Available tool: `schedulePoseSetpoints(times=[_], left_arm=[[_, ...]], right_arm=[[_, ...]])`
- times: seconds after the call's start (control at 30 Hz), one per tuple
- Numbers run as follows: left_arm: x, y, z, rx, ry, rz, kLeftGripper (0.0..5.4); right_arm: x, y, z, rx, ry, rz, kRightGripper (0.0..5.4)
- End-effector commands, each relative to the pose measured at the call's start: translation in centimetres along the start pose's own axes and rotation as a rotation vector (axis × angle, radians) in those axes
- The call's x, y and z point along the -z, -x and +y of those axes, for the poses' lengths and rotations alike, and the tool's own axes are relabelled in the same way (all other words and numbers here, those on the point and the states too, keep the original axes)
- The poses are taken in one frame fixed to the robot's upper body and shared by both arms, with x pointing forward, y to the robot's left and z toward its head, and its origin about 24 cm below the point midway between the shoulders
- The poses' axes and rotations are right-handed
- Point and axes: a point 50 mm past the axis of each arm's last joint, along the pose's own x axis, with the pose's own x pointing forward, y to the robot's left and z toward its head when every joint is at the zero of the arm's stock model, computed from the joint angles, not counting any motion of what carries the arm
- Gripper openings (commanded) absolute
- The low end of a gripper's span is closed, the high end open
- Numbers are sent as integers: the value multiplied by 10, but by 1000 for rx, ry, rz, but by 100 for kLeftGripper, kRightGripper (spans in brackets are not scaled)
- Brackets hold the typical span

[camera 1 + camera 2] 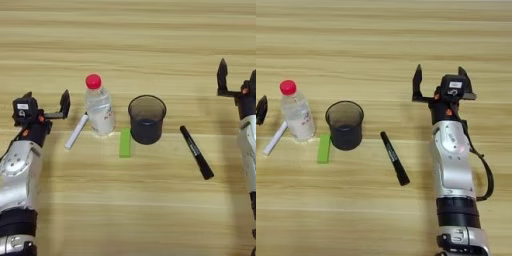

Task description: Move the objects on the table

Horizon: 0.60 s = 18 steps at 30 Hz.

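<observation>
A small clear bottle with a red cap stands upright left of centre on the wooden table. Just left of it lies a white marker, slanted. To the bottle's right stands a dark translucent cup, upright and apart from it. A long black marker lies diagonally right of the cup. My left gripper is open, a short way left of the white marker and bottle, holding nothing. My right gripper is open too, well to the right of the black marker, with nothing between its fingers.
A small green block lies flat in front of the gap between bottle and cup. Both forearms reach in from the near edge, at the left and at the right.
</observation>
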Motion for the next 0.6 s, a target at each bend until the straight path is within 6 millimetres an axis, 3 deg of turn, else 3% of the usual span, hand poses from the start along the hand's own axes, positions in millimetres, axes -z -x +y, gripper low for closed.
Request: schedulePoseSetpoints(times=[0.03, 0.3, 0.47, 0.6], left_arm=[[2, -7, 1, -21, -5, -32, 538], [12, -10, -6, -33, 0, -51, 538], [13, -7, -15, -49, -14, -81, 538], [13, -6, -19, -59, -23, -90, 538]], right_arm=[[-2, 3, -1, -7, 5, 3, 540], [-3, 19, 2, -77, 25, 30, 540], [-11, 44, 6, -192, 51, 81, 540], [-7, 65, 12, -319, 38, 218, 540]])
